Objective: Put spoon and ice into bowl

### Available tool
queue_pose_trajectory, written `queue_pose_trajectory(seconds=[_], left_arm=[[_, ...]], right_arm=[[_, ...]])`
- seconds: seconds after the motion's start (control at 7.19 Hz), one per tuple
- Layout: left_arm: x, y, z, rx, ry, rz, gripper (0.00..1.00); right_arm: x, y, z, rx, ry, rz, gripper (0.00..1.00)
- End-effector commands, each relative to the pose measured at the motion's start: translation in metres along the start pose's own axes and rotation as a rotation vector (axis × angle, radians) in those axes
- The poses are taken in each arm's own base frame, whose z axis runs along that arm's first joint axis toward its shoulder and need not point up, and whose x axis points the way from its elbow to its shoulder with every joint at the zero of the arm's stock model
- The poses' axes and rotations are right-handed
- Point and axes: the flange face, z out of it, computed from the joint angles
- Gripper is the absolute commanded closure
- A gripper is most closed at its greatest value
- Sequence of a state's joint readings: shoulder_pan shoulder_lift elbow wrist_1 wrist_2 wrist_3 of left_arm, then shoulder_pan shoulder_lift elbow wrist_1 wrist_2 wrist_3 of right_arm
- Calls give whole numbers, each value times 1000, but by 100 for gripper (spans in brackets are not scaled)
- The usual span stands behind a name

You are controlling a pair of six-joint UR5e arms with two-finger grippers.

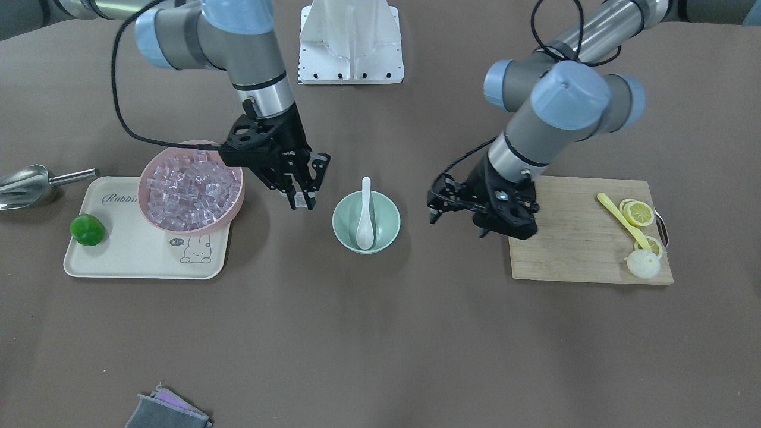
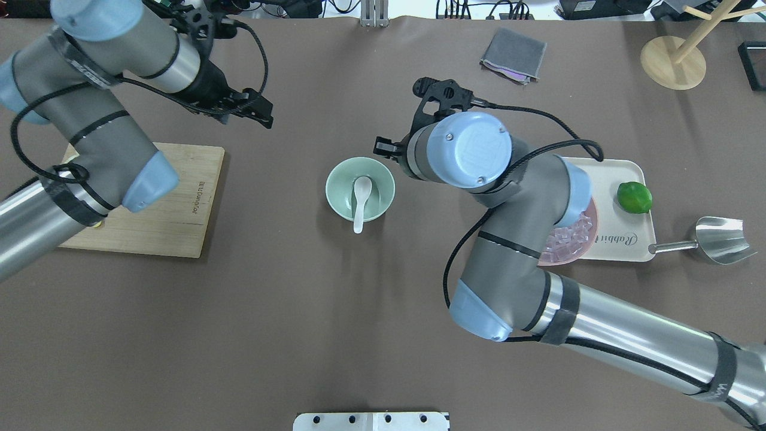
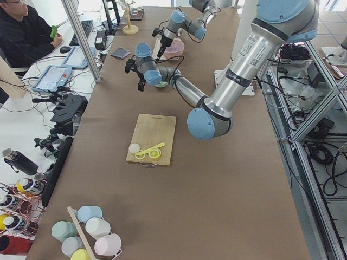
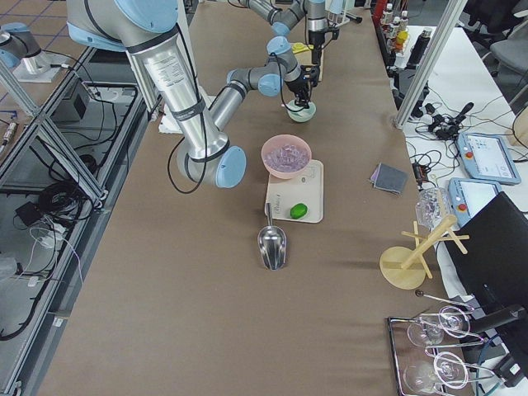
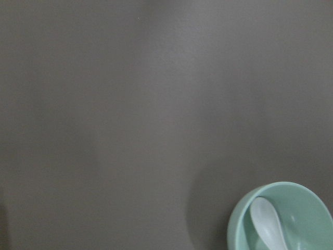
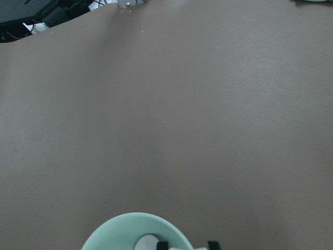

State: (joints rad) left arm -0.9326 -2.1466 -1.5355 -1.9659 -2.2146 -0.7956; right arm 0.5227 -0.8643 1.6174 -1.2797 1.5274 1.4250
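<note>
Right end effector (image 1: 302, 204) is hovering just beside the small round mint-green bowl (image 1: 386, 224), on the side nearer the ice supply. Its fingers are pinching what appears to be a small clear ice cube (image 1: 302, 200) above the brown worktop (image 1: 380, 333).

The small white ceramic soup spoon (image 1: 364, 221) is lying in the mint-green bowl, scoop inside and handle leaning over the rim toward the robot.

Left end effector (image 1: 458, 224) is hanging spread and empty between that bowl and the bamboo cutting board (image 1: 571, 238).

The wide pink bowl (image 1: 141, 189) is holding many like cubes on the cream tray (image 1: 131, 261).
</note>
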Motion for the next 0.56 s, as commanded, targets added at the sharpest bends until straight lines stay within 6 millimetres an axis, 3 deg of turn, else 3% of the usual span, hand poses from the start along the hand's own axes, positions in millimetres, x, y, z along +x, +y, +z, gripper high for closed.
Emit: queue_pose_trajectory(seconds=[0.0,0.14,0.28,0.42], left_arm=[[-35,-11,-14,-3,-10,11,2],[-36,-11,-13,-4,-12,9,1],[-37,-11,-14,-2,-11,9,1],[-41,-10,-14,0,-12,8,1]], right_arm=[[-23,37,25,-6,-5,-71,100],[-24,44,26,-16,-8,-91,100],[-24,45,25,-22,-13,-96,2],[-25,43,22,-23,-19,-117,0]])
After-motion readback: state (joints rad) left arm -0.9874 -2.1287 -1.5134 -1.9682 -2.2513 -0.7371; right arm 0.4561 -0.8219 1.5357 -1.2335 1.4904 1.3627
